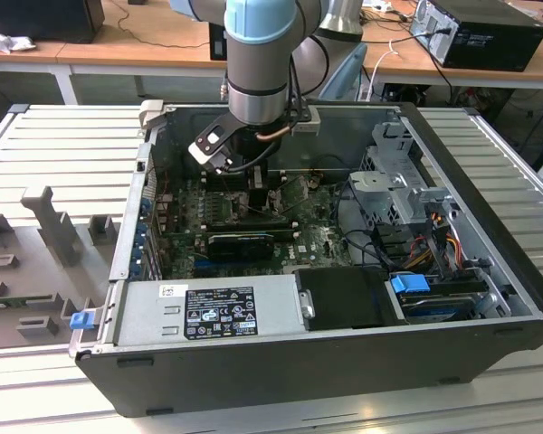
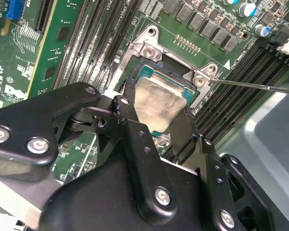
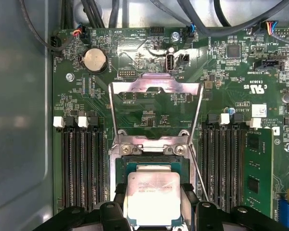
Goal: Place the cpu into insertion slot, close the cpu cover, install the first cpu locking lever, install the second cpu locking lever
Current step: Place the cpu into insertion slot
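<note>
Gripper (image 3: 153,191) pinching cpu (image 3: 151,201), flat silvery square

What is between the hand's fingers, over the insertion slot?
The cpu, gripped by the hand over the insertion slot, in both wrist views; the cpu cover stands open.

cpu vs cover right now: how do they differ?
Shape: the cpu is a solid square plate; the cover is a frame with a window, the board showing through. Pose: the cover stands swung open, off the slot; the cpu is over the slot. Contact: the gripper is shut on the cpu and clear of the cover. Both are silvery metal.
</note>
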You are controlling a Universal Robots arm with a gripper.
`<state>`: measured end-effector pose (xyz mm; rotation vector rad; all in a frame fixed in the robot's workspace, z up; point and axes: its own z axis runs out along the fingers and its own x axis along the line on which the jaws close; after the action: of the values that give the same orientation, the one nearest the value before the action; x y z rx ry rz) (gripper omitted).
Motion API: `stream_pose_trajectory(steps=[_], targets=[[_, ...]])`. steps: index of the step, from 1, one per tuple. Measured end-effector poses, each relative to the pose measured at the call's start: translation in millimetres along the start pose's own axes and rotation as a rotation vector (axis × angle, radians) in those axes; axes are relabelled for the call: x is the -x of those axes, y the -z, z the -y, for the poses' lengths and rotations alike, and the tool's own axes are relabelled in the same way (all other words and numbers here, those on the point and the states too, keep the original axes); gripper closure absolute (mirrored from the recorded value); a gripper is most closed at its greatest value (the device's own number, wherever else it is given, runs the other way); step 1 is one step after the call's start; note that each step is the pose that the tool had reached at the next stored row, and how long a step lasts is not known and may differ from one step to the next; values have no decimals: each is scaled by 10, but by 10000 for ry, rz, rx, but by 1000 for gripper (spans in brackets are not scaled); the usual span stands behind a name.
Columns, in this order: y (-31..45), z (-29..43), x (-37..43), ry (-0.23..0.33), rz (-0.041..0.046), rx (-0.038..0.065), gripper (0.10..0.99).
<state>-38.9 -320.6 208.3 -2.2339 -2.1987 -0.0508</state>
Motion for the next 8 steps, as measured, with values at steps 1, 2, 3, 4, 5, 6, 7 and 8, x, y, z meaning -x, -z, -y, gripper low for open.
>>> stream_pose_trajectory(steps=[1,2,3,4,5,6,7,8], targets=[[-6,0,-3,-2,0,1,561],[-12,0,-4,-1,-1,1,561],[-16,0,-6,-2,0,1,561],[-20,-1,-9,-1,0,0,561],[-24,-2,-13,-3,-1,1,561],[-28,-2,-17,-7,-1,2,561],[-34,-3,-21,-11,0,1,561],[-39,-3,-23,-15,0,2,561]])
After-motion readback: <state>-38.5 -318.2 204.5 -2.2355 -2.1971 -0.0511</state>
